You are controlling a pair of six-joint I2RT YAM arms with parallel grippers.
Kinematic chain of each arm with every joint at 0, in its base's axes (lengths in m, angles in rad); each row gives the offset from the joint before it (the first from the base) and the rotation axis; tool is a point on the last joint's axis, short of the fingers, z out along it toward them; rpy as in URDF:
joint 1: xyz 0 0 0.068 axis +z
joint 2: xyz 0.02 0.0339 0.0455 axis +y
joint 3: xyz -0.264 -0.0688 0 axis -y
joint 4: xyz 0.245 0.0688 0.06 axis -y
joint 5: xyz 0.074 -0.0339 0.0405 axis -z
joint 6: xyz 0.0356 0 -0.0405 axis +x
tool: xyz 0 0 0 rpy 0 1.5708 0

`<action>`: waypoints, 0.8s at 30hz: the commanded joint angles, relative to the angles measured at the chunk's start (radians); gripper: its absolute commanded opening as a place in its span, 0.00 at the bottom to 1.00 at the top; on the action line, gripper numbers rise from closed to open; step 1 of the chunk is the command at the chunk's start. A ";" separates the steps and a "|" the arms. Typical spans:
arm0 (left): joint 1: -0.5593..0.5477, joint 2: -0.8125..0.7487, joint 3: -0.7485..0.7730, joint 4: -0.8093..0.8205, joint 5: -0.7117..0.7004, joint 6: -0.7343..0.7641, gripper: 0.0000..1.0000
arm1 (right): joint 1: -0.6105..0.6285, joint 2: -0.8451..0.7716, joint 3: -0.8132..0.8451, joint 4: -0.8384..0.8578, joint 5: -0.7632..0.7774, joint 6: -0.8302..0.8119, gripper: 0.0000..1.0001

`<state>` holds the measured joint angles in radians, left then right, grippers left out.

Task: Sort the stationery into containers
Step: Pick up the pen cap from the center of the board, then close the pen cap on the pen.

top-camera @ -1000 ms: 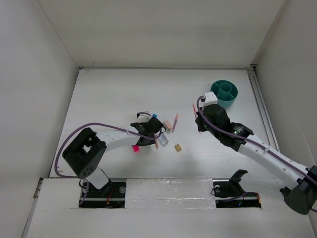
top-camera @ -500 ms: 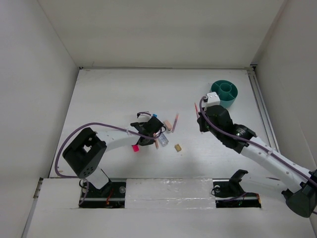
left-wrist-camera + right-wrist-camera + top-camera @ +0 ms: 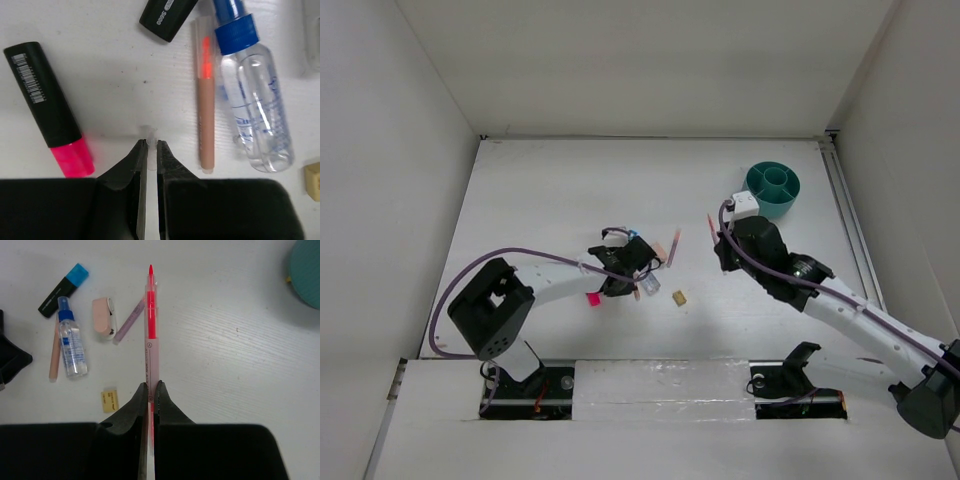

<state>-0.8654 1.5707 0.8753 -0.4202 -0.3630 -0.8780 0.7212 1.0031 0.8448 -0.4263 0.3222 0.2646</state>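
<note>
– Looking from the top, what is the biggest thing?
– The flat white table [image 3: 540,200]. Next comes the round teal plastic organiser [image 3: 773,190] with a round cup in its middle. It sits at the far right of the table.
– Where is the right gripper [image 3: 150,390]?
– Near the organiser, but not touching it. Its jaws pinch the thin pink pen with a red tip [image 3: 151,335]. The red tip points away from the gripper.
– And the left gripper [image 3: 149,147]?
– It is in the middle of the table, well apart from the organiser. Its jaws are pressed together. They sit over bare table between the black marker with a pink cap [image 3: 50,110] and the thin orange pencil [image 3: 205,100].
– What lies by that pencil?
– The clear plastic bottle with a blue cap [image 3: 255,110]. It lies on its side, just beside the pencil. The black marker with a blue cap [image 3: 62,287] lies near the bottle's cap.
– Anything smaller?
– The short pink eraser [image 3: 103,316] lies near the bottle. The thin purple pencil [image 3: 127,326] is just beside the eraser. The tiny tan block [image 3: 110,400] lies alone, closer to the arms.
</note>
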 commanded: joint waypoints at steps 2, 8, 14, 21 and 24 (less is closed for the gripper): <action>0.011 -0.109 0.144 -0.153 -0.076 0.005 0.00 | -0.002 0.028 -0.039 0.142 -0.113 -0.019 0.00; 0.193 -0.169 0.391 -0.043 0.120 0.282 0.00 | -0.011 0.037 -0.085 0.297 -0.274 0.014 0.00; 0.290 -0.169 0.606 0.056 0.400 0.381 0.00 | -0.011 -0.026 -0.150 0.474 -0.431 0.102 0.00; 0.308 -0.185 0.593 0.262 0.551 0.416 0.00 | -0.002 -0.005 -0.226 0.728 -0.586 0.222 0.00; 0.357 -0.331 0.324 0.504 0.686 0.326 0.00 | 0.009 0.026 -0.262 0.869 -0.624 0.297 0.00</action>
<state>-0.5510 1.3556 1.3735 -0.1387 0.1581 -0.5056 0.7162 1.0103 0.6136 0.2142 -0.2123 0.4667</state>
